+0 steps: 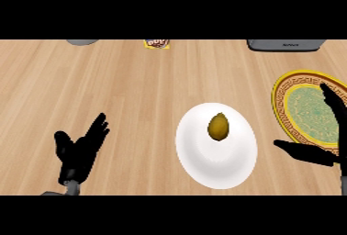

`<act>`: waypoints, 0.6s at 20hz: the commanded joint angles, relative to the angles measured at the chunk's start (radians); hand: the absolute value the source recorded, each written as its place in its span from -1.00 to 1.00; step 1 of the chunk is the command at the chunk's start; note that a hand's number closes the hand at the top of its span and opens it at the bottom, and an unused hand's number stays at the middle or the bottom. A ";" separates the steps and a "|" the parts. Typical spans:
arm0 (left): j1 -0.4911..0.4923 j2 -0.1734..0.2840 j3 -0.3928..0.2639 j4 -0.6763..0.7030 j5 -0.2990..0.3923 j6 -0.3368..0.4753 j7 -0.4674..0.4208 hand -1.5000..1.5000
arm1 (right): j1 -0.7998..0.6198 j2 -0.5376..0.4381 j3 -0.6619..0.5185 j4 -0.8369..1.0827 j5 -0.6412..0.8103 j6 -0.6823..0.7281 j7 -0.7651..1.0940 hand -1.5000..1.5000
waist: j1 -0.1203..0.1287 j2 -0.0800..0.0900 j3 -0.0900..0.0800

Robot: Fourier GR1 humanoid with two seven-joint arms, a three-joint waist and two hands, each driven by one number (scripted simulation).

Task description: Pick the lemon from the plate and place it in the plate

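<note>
A yellow-brown lemon (pixel 218 126) lies on the upper middle of a plain white plate (pixel 217 163) at the centre of the wooden counter. To its right, at the view's edge, sits a second plate (pixel 293 87) with a yellow patterned rim and a green centre; nothing lies on it. My right hand (pixel 331 106) is open at the right edge, fingers straight over the patterned plate and thumb (pixel 305 152) spread toward the white plate. It touches neither the lemon nor the white plate. My left hand (pixel 82 146) rests open at the lower left, fingers up, well away from both plates.
Along the far edge of the counter are a grey object (pixel 82 42) at the left, a small yellow packet (pixel 156 43) in the middle and a dark grey appliance (pixel 283 45) at the right. Bare wood lies between my left hand and the white plate.
</note>
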 commanded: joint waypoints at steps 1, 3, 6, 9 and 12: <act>-0.012 0.013 0.012 0.003 0.001 -0.010 0.025 0.00 | -0.056 -0.092 0.059 -0.088 0.036 0.165 0.244 -1.00 | 0.000 0.001 -0.001; 0.016 -0.003 -0.010 -0.017 -0.008 0.001 0.041 0.00 | -0.076 -0.071 0.119 -0.140 0.088 0.193 0.368 -1.00 | 0.002 0.001 -0.001; -0.039 -0.008 0.018 0.052 -0.008 -0.022 0.015 0.00 | -0.168 -0.026 0.208 -0.151 0.186 0.238 0.533 -1.00 | 0.002 0.003 -0.001; -0.071 -0.040 0.015 0.077 -0.033 0.000 0.029 0.00 | -0.265 0.047 0.239 -0.050 0.214 0.284 0.587 -1.00 | 0.002 0.005 0.001; -0.003 -0.053 -0.009 0.010 -0.051 -0.002 0.044 0.00 | -0.331 0.125 0.234 0.071 0.252 0.286 0.548 -1.00 | 0.006 0.004 0.001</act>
